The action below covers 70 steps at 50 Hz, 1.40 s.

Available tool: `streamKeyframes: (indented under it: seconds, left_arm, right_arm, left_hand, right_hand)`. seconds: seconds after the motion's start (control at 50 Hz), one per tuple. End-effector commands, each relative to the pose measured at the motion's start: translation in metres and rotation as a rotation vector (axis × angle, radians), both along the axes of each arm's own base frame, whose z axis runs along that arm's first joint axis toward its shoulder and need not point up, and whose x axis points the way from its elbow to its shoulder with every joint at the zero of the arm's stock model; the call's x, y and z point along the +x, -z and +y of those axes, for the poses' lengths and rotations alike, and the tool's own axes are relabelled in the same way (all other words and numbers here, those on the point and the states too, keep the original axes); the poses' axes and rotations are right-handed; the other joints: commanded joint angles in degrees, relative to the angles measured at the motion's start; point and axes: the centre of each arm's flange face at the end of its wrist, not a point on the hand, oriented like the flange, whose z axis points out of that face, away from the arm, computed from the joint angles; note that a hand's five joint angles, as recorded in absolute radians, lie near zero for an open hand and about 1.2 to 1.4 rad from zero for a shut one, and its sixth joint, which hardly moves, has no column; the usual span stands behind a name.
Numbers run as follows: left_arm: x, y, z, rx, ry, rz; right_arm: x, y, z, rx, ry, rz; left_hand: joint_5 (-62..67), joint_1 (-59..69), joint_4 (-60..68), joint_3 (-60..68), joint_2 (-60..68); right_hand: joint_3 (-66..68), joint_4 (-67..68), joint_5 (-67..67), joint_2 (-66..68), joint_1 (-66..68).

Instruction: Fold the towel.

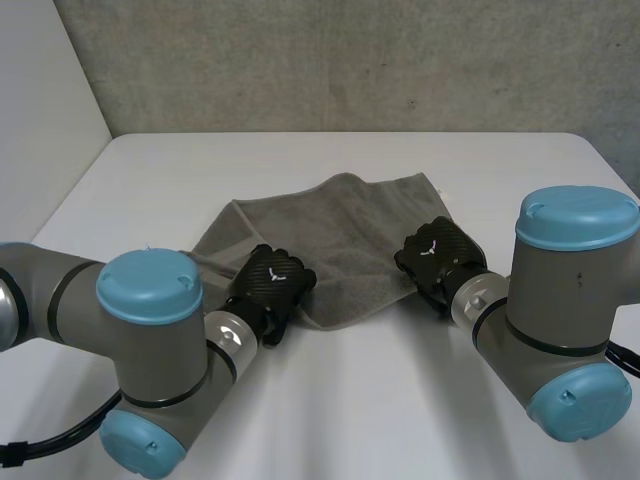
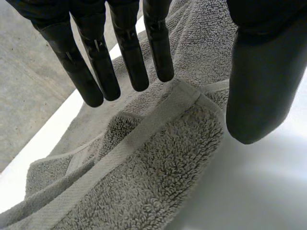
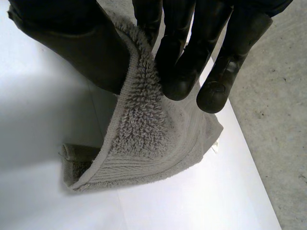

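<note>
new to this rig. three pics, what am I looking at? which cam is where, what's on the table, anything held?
A two-armed robot at a white table; each arm ends in a black hand with fingers and a thumb. The wide picture is from a head camera behind the arms, looking down: left hand at its left, right hand at its right. The other two are from wrist cameras, each looking along its own palm. One grey towel lies rumpled on the table. Left wrist view: fingers straight above a hemmed edge, holding nothing. Right wrist view: the towel's edge is pinched between thumb and fingers and lifted off the table.
</note>
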Motion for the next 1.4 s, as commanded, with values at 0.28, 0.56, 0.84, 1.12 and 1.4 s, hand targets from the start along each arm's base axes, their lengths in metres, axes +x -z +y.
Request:
streamKeyframes:
  seconds: [0.28, 0.56, 0.84, 1.12, 1.4]
  left_arm:
    - [-0.003, 0.010, -0.010, -0.102, -0.004, -0.058]
    - [-0.003, 0.009, 0.000, -0.085, 0.014, -0.071]
    - [-0.009, 0.015, 0.007, -0.069, 0.039, -0.091]
    - [-0.014, 0.022, -0.005, -0.075, 0.031, -0.097]
    - [0.004, -0.015, -0.034, -0.151, -0.104, -0.048]
  right_arm:
    - [-0.002, 0.003, -0.007, 0.002, 0.020, 0.007]
    - [-0.001, 0.005, -0.004, 0.008, 0.013, 0.011]
    - [0.000, 0.008, -0.003, 0.012, 0.008, 0.016]
    - [-0.001, 0.009, -0.006, 0.013, 0.014, 0.021]
    - [-0.008, -0.005, -0.024, -0.026, 0.062, -0.006]
  left_hand:
    - [22.9, 32.8, 32.7, 32.8, 32.8]
    - [-16.3, -6.4, -6.5, -6.4, -6.4]
    - [-10.8, -0.8, -1.0, -0.8, -0.9]
    - [4.9, 14.8, 14.7, 14.8, 14.8]
    - [28.9, 38.8, 38.7, 38.8, 38.8]
  right_hand:
    - [3.1, 3.1, 2.8, 3.8, 3.2]
    - [3.1, 3.1, 2.8, 3.8, 3.2]
    - [3.1, 3.1, 2.8, 3.8, 3.2]
    - [3.1, 3.1, 2.8, 3.8, 3.2]
    - [3.1, 3.1, 2.8, 3.8, 3.2]
